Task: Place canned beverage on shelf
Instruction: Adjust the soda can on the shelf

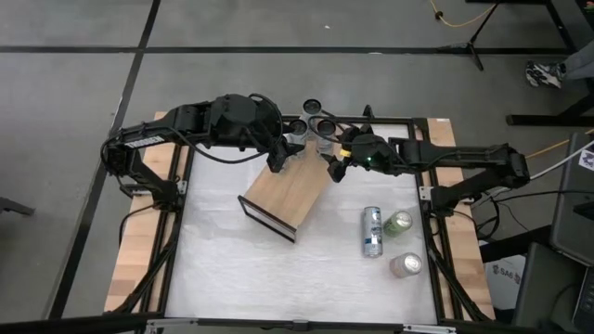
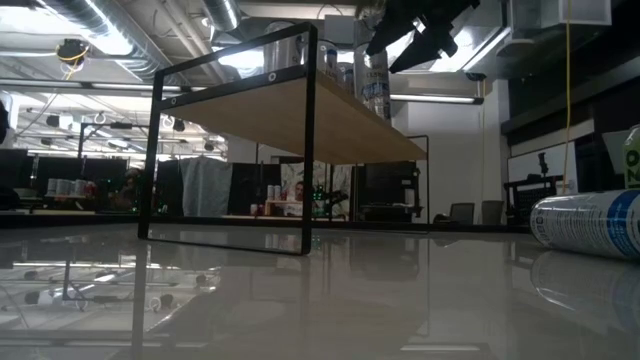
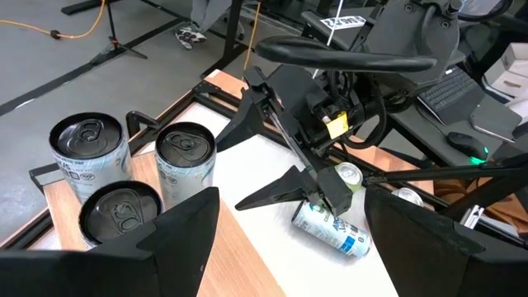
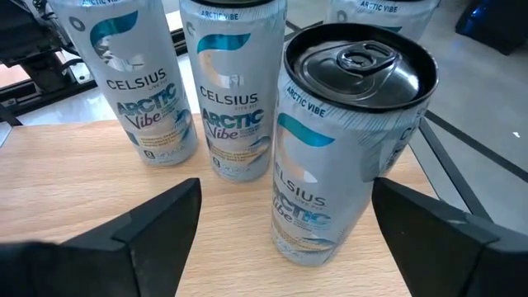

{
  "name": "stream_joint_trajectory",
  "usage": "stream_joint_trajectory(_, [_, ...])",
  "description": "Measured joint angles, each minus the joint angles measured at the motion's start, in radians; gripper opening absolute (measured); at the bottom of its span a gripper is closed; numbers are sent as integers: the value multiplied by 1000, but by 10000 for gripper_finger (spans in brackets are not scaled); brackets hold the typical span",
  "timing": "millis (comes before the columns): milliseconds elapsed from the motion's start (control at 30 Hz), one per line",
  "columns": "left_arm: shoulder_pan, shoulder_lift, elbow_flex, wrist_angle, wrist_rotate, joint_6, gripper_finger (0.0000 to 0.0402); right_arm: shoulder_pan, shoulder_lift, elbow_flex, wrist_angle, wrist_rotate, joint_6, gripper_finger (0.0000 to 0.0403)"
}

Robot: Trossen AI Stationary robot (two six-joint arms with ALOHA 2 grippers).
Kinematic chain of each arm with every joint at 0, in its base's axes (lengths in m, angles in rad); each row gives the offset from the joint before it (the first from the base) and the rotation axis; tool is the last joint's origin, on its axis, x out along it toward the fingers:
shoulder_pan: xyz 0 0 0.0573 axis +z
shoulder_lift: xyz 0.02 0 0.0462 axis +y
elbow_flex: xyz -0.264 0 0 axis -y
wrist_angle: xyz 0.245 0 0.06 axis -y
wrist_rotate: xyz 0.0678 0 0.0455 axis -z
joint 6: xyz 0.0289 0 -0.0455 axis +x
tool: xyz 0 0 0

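The shelf [image 1: 283, 199], a light-wood board on black frame ends, stands on the white table at centre. Several Celsius cans [image 1: 316, 125] stand upright on its far end. My right gripper [image 4: 286, 186] is open at that end. Its fingers stand on either side of the nearest can [image 4: 346, 140], apart from it. That can stands on its base on the board. My left gripper [image 3: 291, 190] is open and empty over the shelf's far left part [image 1: 278, 160], beside three of the cans [image 3: 124, 165]. The low view shows the shelf [image 2: 300, 110] with cans [image 2: 375, 80] on top.
On the table right of the shelf, a blue-and-silver can [image 1: 372, 232] lies on its side. A green can [image 1: 397, 224] and another upright can [image 1: 406, 265] stand close by. The lying can also shows in the low view [image 2: 590, 220].
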Motion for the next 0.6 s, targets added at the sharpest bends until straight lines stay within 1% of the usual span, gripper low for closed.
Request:
stream_joint_trajectory(133, [0,0,0,0,0,0,299,0,0,0,0,1,0,347])
stream_joint_trajectory(267, [0,0,0,0,0,0,299,0,0,0,0,25,-1,348])
stream_joint_trajectory(367, [0,0,0,0,0,0,299,0,0,0,0,28,-1,361])
stream_joint_trajectory(500, [0,0,0,0,0,0,299,0,0,0,0,36,-1,394])
stream_joint_trajectory(600, [0,0,0,0,0,0,299,0,0,0,0,85,-1,390])
